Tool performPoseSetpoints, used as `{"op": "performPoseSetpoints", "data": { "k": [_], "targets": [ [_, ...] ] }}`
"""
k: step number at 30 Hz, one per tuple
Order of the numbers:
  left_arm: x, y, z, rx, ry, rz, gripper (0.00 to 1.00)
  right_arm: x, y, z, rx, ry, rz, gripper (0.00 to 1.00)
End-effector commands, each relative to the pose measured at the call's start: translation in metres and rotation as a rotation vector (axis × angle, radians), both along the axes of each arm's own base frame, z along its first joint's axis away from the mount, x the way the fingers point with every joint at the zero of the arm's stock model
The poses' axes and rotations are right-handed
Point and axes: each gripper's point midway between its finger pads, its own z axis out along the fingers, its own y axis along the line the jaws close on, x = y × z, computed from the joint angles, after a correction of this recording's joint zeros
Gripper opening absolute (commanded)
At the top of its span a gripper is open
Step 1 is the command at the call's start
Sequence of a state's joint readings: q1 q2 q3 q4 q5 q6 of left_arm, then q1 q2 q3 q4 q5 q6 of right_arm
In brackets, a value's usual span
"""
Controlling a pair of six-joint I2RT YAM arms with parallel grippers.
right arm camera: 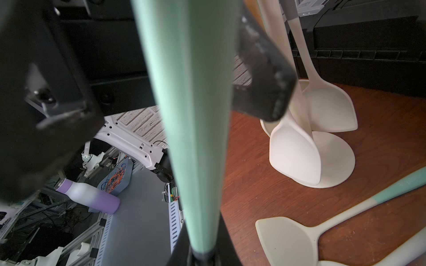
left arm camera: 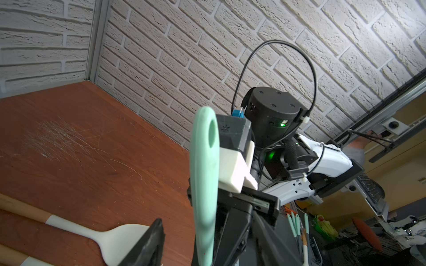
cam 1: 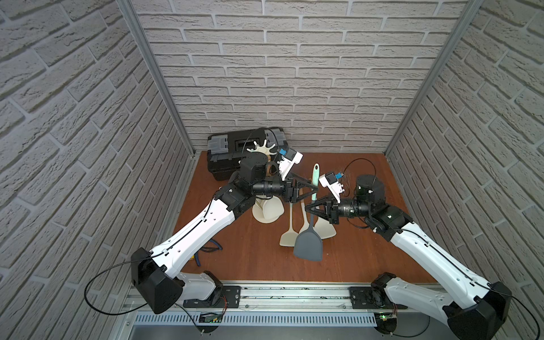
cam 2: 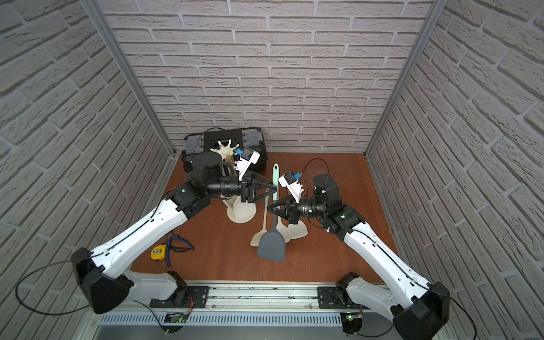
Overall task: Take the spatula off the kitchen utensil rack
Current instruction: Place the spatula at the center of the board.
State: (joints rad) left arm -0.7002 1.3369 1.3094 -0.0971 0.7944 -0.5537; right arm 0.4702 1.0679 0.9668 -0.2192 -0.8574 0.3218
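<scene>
- A spatula (cam 1: 308,245) with a mint-green handle and a grey blade hangs near the centre of both top views (cam 2: 272,245). It is roughly upright, with the hanging loop at the top and the blade at the bottom.
- The right pincer (cam 1: 308,208) is clamped on the grey neck, just below the mint handle. In the right wrist view the handle runs straight out from its closed tips.
- The left pincer (cam 1: 316,186) reaches in from the left and straddles the handle higher up, part-way open. In the left wrist view a strip of table shows between one finger (left arm camera: 147,244) and the handle.
- The kitchen utensil rack (cam 1: 262,149), a cream stand, is up and left of centre, in front of a black toolbox (cam 1: 232,142). The spatula is to the right of the rack, clear of its hook crown.
- Two cream utensils (right arm camera: 295,152) hang over the rack's round base.
- Cream spatulas (cam 1: 288,237) lie on the brown table (cam 1: 368,250), partly covered by the grey blade in the top views.
- A yellow tape measure (cam 2: 158,252) and blue-handled pliers (cam 2: 176,244) lie at lower left.
</scene>
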Motion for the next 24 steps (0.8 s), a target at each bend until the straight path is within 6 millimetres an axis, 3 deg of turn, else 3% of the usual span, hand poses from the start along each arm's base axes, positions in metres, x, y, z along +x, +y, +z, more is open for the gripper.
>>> {"op": "performPoseSetpoints", "data": {
  "k": [1, 4, 7, 10, 13, 15, 18, 21, 24],
  "targets": [
    [-0.002, -0.010, 0.018, -0.055, -0.034, -0.050, 0.56, -0.001, 0.005, 0.016, 0.060, -0.050, 0.036, 0.03],
    [0.001, -0.014, 0.015, -0.052, -0.016, -0.048, 0.41, -0.001, 0.005, 0.017, 0.063, -0.052, 0.040, 0.03],
    [0.006, -0.012, 0.014, -0.041, -0.012, -0.009, 0.02, 0.001, 0.002, 0.016, 0.048, -0.056, 0.012, 0.03],
    [0.013, -0.003, 0.011, -0.006, -0.017, 0.073, 0.00, 0.007, -0.004, 0.011, 0.008, -0.060, -0.046, 0.12],
    [0.035, 0.020, -0.002, 0.090, -0.009, 0.289, 0.00, 0.022, -0.016, 0.000, -0.073, -0.039, -0.176, 0.38],
    [0.048, 0.041, -0.012, 0.160, 0.012, 0.441, 0.00, 0.031, -0.026, -0.006, -0.132, -0.018, -0.257, 0.48],
    [0.057, 0.065, -0.021, 0.195, 0.055, 0.595, 0.00, 0.045, -0.043, -0.012, -0.219, -0.013, -0.382, 0.51],
    [0.061, 0.076, -0.022, 0.171, 0.100, 0.675, 0.00, 0.056, -0.062, -0.017, -0.361, -0.039, -0.538, 0.51],
    [0.065, 0.077, -0.021, 0.150, 0.128, 0.720, 0.00, 0.053, -0.055, -0.013, -0.449, -0.108, -0.568, 0.51]
  ]
}}
